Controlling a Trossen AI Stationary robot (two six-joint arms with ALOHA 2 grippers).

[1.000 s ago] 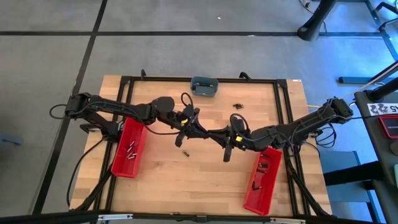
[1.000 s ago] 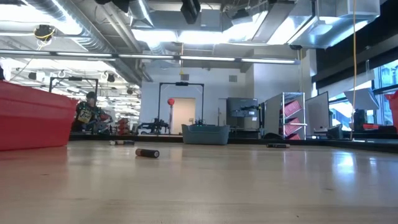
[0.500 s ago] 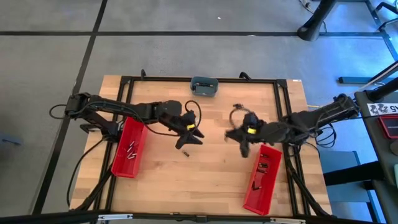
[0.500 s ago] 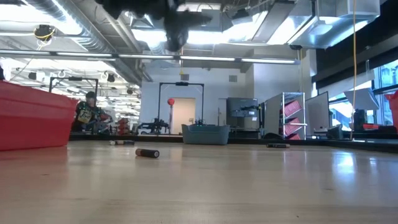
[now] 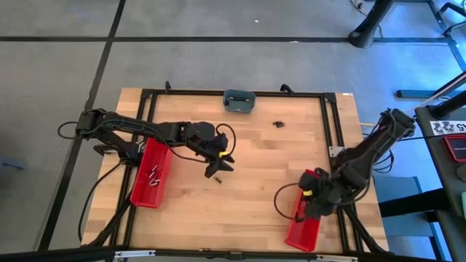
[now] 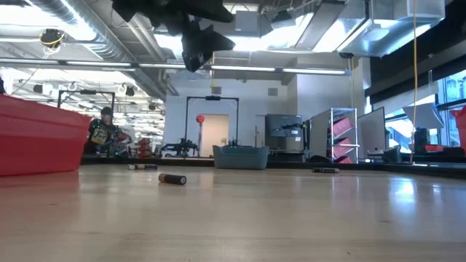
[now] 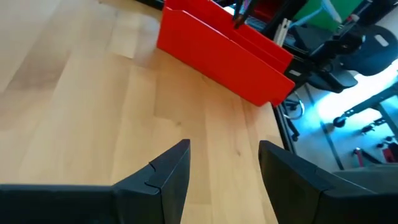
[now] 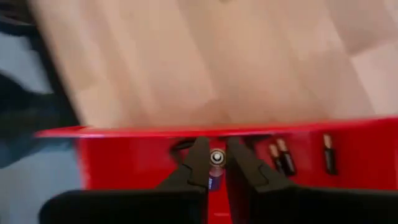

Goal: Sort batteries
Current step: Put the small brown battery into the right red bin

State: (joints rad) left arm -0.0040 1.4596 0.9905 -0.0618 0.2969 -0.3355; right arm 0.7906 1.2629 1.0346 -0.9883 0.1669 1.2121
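Observation:
My right gripper (image 8: pixel 216 163) hangs over the right red bin (image 5: pixel 304 218) at the table's near right, shut on one battery (image 8: pixel 216 158). Several batteries (image 8: pixel 281 155) lie on this bin's floor. My left gripper (image 7: pixel 222 163) stands open above the table's middle left, with nothing between its fingers. A loose battery (image 5: pixel 217 179) lies on the wood just nearside of it and shows in the low view as a battery (image 6: pixel 173 179) lying on its side. A few more batteries (image 5: pixel 278 124) lie toward the far edge. Several batteries (image 5: pixel 153 177) rest in the left red bin (image 5: pixel 149 191). My right gripper pinches the battery between its two fingertips (image 8: pixel 198 160). One round end of the battery (image 8: pixel 216 155) shows between them, and its body runs back between the fingers. The fingers slant down from above. The battery is lifted clear, above the inside of the right red bin.
A grey-blue dish (image 5: pixel 239 101) stands at the middle of the far edge. A black frame (image 5: pixel 145 94) runs round the wooden table top. The wood between the two bins is bare apart from the loose battery. Room fittings and a person (image 6: pixel 104 131) show far behind the table.
My right gripper has left the table's middle, where it stood close to my left gripper, and swung toward the right and near edges until it hangs over the right red bin. My left gripper has shifted slightly toward the near edge and come lower.

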